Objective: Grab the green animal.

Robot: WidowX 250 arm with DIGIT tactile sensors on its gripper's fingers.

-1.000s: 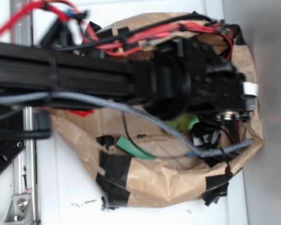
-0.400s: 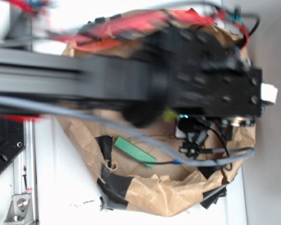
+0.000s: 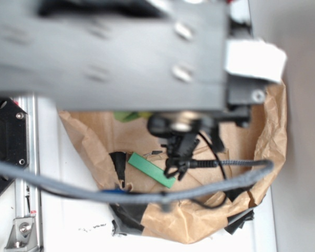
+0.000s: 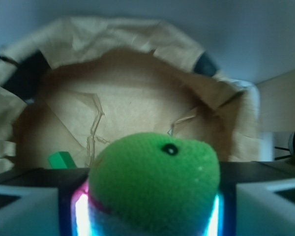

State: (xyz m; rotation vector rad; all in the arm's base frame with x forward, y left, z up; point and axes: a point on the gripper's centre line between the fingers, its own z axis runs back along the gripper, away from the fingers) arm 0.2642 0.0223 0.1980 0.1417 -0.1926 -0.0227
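The fingers [image 4: 146, 216] are pinching the frog [image 4: 155, 184] low down; being soft, it is risking slipping out between them.

Exterior looks straight down; wrist faces into the shared paper bag [image 3: 262, 152].

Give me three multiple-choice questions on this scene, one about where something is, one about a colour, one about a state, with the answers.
1. Where is the green animal?
A. Between the gripper's fingers
B. Lying on the paper floor
C. Outside the paper bag

2. What colour is the flat block in the bag?
A. Red
B. Green
C. Blue

3. What state is the gripper in?
A. Open, empty
B. Shut on the green animal
C. Out of view

Answers: 1 A, the wrist view shows it held between the fingers. 2 B, both views show it green. 3 B, the fingers press its sides.
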